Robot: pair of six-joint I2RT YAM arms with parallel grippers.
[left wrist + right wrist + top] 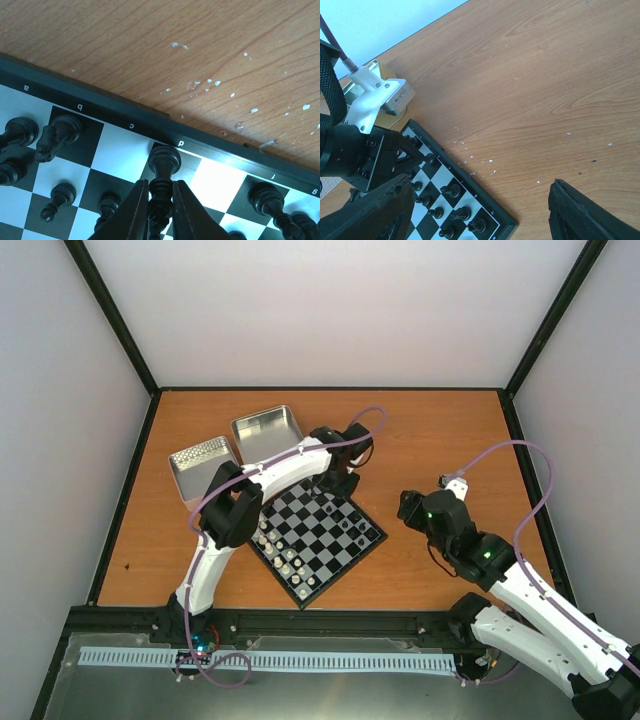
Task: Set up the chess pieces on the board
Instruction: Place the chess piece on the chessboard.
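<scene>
The board (330, 570) lies turned like a diamond at the table's middle, with black pieces (352, 527) along its far-right side and cream pieces (284, 558) along its near-left side. My left gripper (332, 487) hangs over the board's far corner. In the left wrist view it (160, 200) is shut on a black piece (164, 162) whose base sits over the dark square by the letter d on the board's rim (130, 107). My right gripper (413, 508) is open and empty over bare wood right of the board (492, 215); its fingers (580, 215) frame the view.
Two silver tins stand at the back left: one (204, 466) with a studded floor, one (267, 432) smooth. A black knight (57, 136) and other black pieces (270, 200) stand near the held piece. White specks lie on the wood beyond the rim.
</scene>
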